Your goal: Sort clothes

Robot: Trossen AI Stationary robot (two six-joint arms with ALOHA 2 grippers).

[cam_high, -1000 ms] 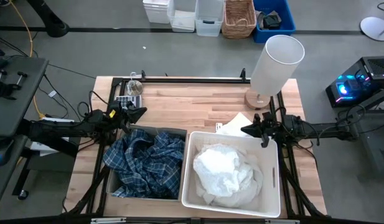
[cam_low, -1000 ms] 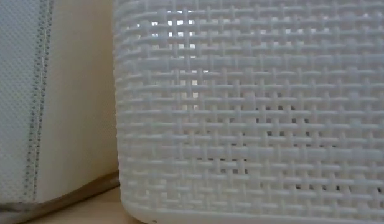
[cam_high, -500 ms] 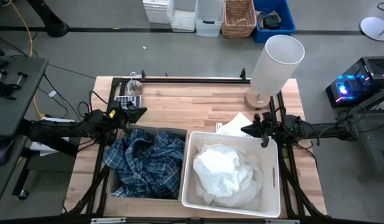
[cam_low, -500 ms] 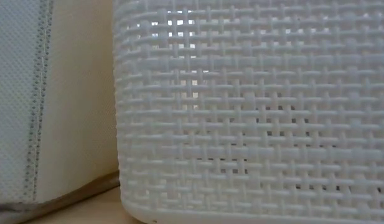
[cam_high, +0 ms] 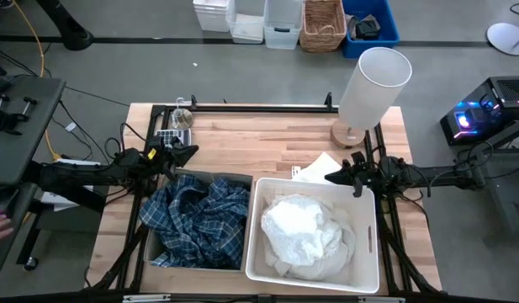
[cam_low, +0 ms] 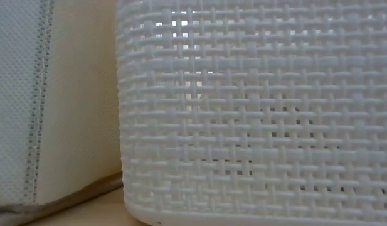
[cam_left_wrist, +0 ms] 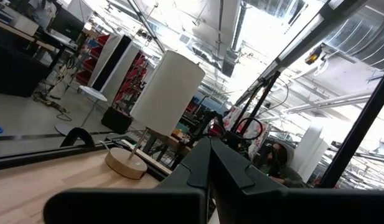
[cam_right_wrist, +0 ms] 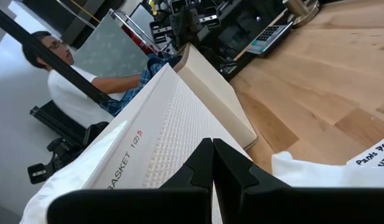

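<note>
A blue-and-white plaid shirt (cam_high: 196, 220) lies crumpled in the grey fabric bin (cam_high: 235, 178) at the near left. Several white clothes (cam_high: 303, 231) are heaped in the white plastic bin (cam_high: 252, 227) beside it. My left gripper (cam_high: 188, 153) is shut and empty just beyond the grey bin's far left corner; its fingers meet in the left wrist view (cam_left_wrist: 210, 152). My right gripper (cam_high: 330, 177) is shut and empty at the white bin's far rim (cam_right_wrist: 148, 149). Whether it touches the rim I cannot tell. No dark grey or dark green garment shows.
A white flat piece with writing (cam_high: 314, 167) lies on the table behind the white bin. A lamp with a white cylindrical shade (cam_high: 374, 84) stands at the far right corner. Small objects (cam_high: 177, 126) sit at the far left. A person (cam_right_wrist: 67, 81) is beyond the table's left side.
</note>
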